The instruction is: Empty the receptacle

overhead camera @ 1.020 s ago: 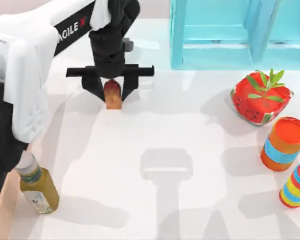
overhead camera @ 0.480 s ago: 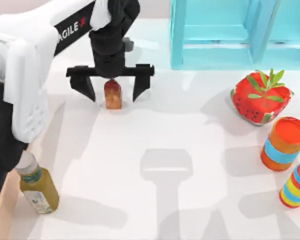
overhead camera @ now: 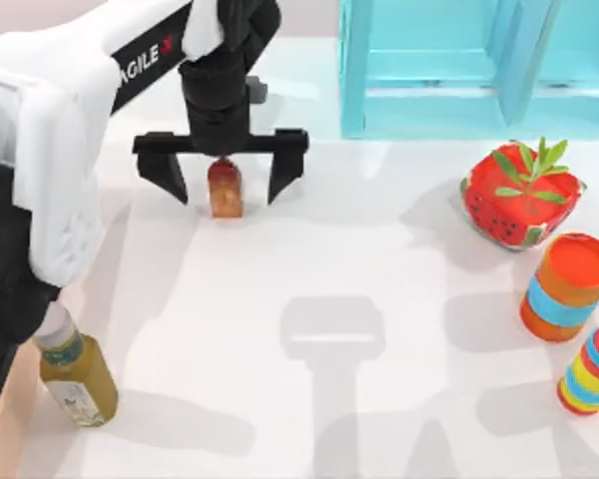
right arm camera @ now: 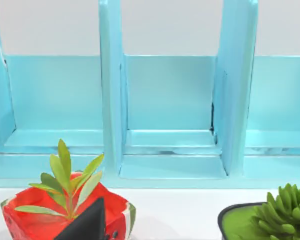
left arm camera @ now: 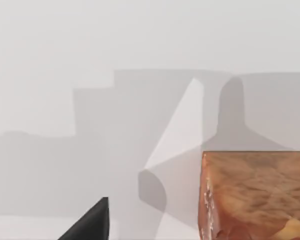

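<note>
A small brown bread-like block (overhead camera: 225, 190) stands on the white table at the back left. My left gripper (overhead camera: 225, 178) hangs over it, open, with one black finger on each side and both apart from the block. In the left wrist view the block (left arm camera: 255, 195) is close by, beside one dark fingertip (left arm camera: 92, 224). A tan-orange strip at the table's front left corner looks like the receptacle (overhead camera: 2, 419), mostly hidden under my left arm. My right gripper's fingertip (right arm camera: 87, 222) shows, off to one side, in the right wrist view.
A bottle of yellow liquid (overhead camera: 75, 374) stands front left. A turquoise crate (overhead camera: 449, 70) fills the back right. A watermelon-patterned planter (overhead camera: 519, 195) and two striped cans (overhead camera: 567, 287) (overhead camera: 591, 371) stand at the right. A green succulent (right arm camera: 270, 215) sits by the crate.
The left gripper was shut on the brown block a second ago. Its fingers have since spread apart, and the block stands free on the table.
</note>
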You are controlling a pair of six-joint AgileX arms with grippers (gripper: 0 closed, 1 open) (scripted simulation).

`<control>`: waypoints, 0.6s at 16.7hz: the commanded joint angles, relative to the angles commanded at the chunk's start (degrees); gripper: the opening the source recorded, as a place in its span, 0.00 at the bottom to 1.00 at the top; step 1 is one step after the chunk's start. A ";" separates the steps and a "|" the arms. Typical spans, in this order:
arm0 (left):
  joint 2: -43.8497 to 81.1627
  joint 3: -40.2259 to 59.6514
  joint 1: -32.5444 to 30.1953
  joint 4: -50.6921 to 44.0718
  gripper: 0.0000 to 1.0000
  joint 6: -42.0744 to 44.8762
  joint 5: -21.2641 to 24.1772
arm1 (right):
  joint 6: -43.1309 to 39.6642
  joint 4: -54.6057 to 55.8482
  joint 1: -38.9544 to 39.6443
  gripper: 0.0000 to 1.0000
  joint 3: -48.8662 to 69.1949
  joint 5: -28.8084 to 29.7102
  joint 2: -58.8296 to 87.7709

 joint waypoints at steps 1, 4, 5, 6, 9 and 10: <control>0.74 1.87 -0.04 -1.70 1.00 -0.04 0.00 | 0.00 0.00 0.00 1.00 0.00 0.00 0.00; 2.32 10.65 0.01 -8.73 1.00 -0.06 0.01 | 0.00 0.00 0.00 1.00 0.00 0.00 0.00; 2.87 13.74 0.00 -10.36 1.00 -0.05 0.02 | 0.00 0.00 0.00 1.00 0.00 0.00 0.00; 3.40 16.72 -0.01 -11.98 1.00 -0.06 0.03 | 0.00 0.00 0.00 1.00 0.00 0.00 0.00; 4.98 25.70 -0.08 -19.10 1.00 -0.05 0.05 | 0.00 0.00 0.00 1.00 0.00 0.00 0.00; 5.44 27.72 -0.08 -20.95 1.00 -0.03 0.06 | 0.00 0.00 0.00 1.00 0.00 0.00 0.00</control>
